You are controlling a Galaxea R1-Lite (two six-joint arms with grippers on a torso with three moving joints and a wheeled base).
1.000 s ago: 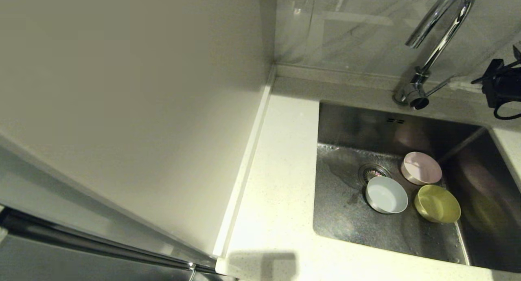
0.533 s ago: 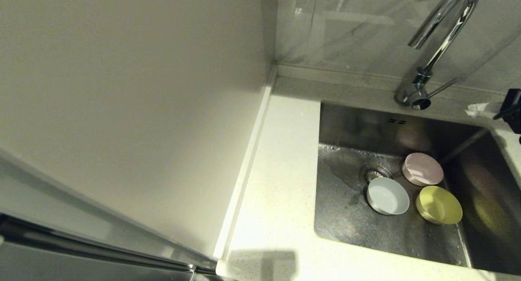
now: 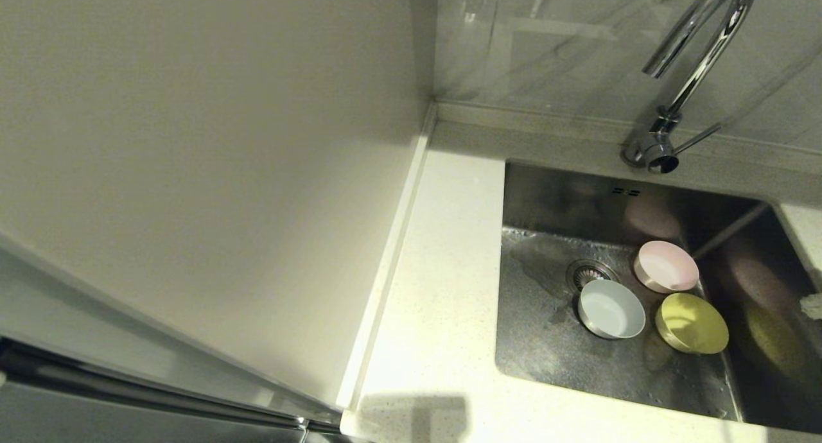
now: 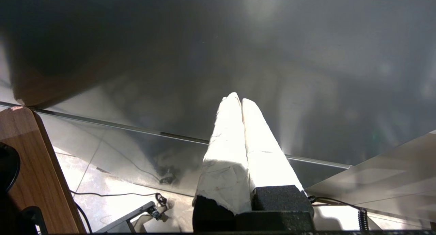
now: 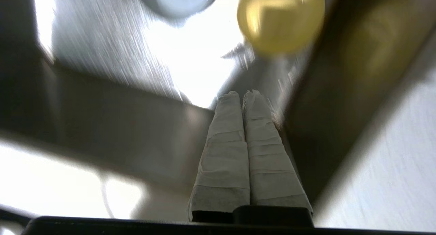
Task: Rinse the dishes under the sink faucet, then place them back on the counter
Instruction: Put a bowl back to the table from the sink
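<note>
Three dishes sit close together on the floor of the sink point(image 3: 546, 350): a pale pink bowl point(image 3: 666, 266), a pale blue-white bowl point(image 3: 611, 309) beside the drain point(image 3: 587, 273), and a yellow-green bowl point(image 3: 691, 323). The chrome faucet point(image 3: 697, 51) arches over the back rim, and no stream of water shows. Only a white tip of my right gripper point(image 3: 812, 305) shows in the head view, at the sink's right side. In the right wrist view it point(image 5: 242, 93) is shut and empty, short of the yellow-green bowl point(image 5: 281, 20) and the blue-white bowl point(image 5: 177, 1). My left gripper point(image 4: 238, 98) is shut and empty, away from the sink.
The speckled white counter point(image 3: 443, 289) runs along the sink's left and front. A cream wall panel point(image 3: 225, 173) stands to its left, a marbled backsplash point(image 3: 546, 45) behind. The left gripper faces a steel panel point(image 4: 306, 58), with a wooden board point(image 4: 30, 167) and floor cables nearby.
My right arm has left the spot beside the faucet's lever at the back right. It has come forward along the sink's right side. The bowls have not moved.
</note>
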